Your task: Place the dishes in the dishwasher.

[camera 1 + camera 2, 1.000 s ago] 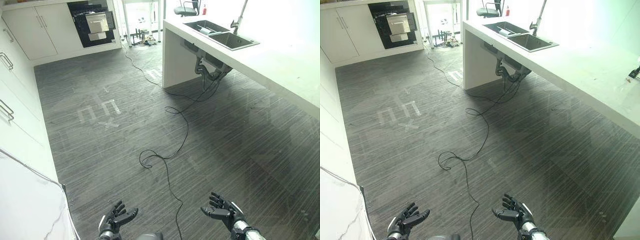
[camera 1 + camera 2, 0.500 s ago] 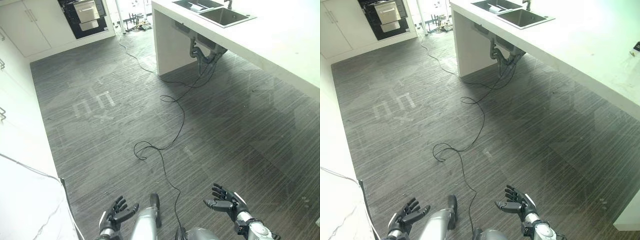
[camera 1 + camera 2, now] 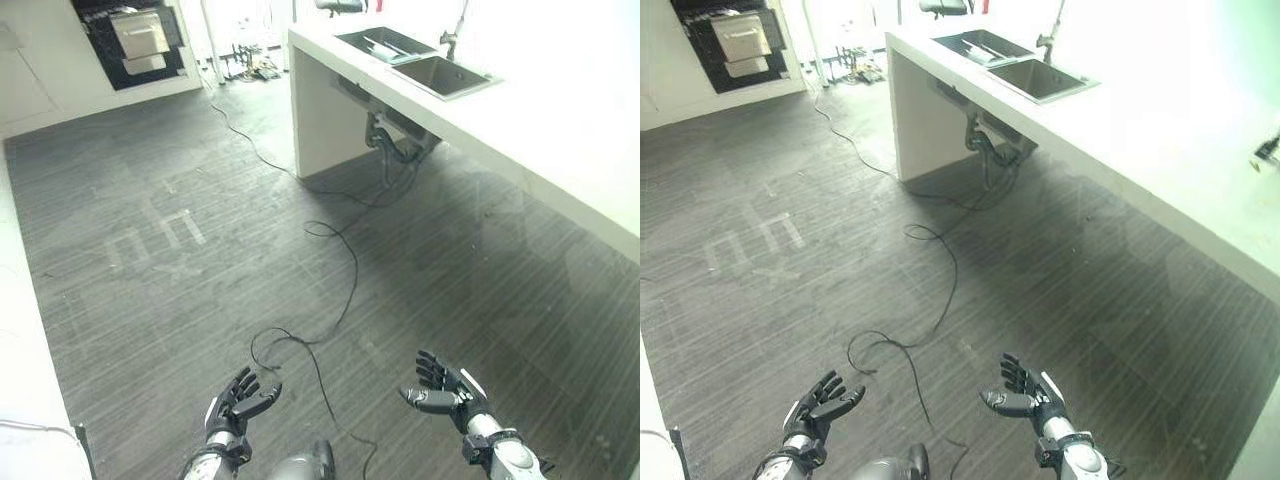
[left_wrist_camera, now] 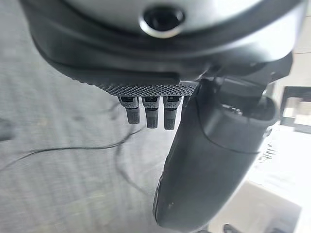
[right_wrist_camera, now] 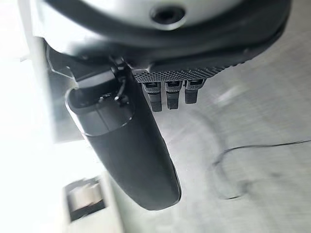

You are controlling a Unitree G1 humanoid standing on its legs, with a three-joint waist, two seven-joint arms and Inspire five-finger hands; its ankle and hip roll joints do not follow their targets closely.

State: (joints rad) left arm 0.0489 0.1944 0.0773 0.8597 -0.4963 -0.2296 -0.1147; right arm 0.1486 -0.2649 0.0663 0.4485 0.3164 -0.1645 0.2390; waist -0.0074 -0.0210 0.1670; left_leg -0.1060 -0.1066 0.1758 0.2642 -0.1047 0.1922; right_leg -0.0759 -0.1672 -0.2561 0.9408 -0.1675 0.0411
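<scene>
The dishwasher (image 3: 128, 42) stands open at the far end of the room, dark, with a pale rack drawn out. Dishes (image 3: 385, 47) lie in the left basin of the sink (image 3: 455, 78) on the white counter at the right. My left hand (image 3: 236, 404) and right hand (image 3: 447, 389) hang low over the dark floor, far from both. Each hand is open, fingers spread, and holds nothing. In the left wrist view the thumb (image 4: 214, 160) stands straight beside the fingertips (image 4: 150, 110); the right wrist view shows the same thumb (image 5: 129, 145) pose.
A long white counter (image 3: 560, 140) runs along the right side, with pipes (image 3: 395, 135) under the sink. White cabinets (image 3: 15, 300) line the left edge. White tape marks (image 3: 155, 232) lie on the floor between me and the dishwasher. A chair (image 3: 340, 5) stands at the far end.
The camera has swung, so the whole scene shifted left and the left cabinets slid almost out of view. Both hands stay open and low in front of me.
</scene>
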